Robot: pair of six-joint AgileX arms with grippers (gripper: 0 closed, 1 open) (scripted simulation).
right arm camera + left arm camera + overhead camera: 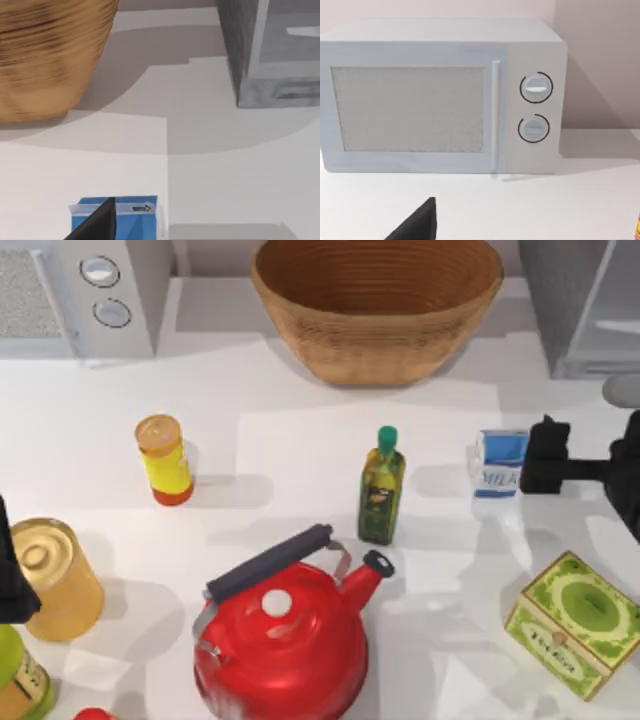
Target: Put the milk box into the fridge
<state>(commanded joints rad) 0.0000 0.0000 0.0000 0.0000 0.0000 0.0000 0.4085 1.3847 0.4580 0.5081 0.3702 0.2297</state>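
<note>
The milk box (499, 462), a small white carton with a blue top, stands at the right of the table; the right wrist view shows its blue top (132, 220). My right gripper (536, 455) is level with the carton on its right side, close against it and open, with one dark finger (97, 224) in front of the carton top. The grey fridge (590, 300) stands at the back right corner, and its pale door panel (287, 40) lies beyond the carton. My left gripper (8, 575) is parked at the left edge, open, facing the microwave.
A wicker basket (375, 300) stands at the back middle and a microwave with two knobs (95, 290) at back left. An oil bottle (382, 485), a red kettle (285, 635), a yellow bottle (165, 460), a gold can (50, 575) and a green-and-yellow box (575, 622) crowd the table.
</note>
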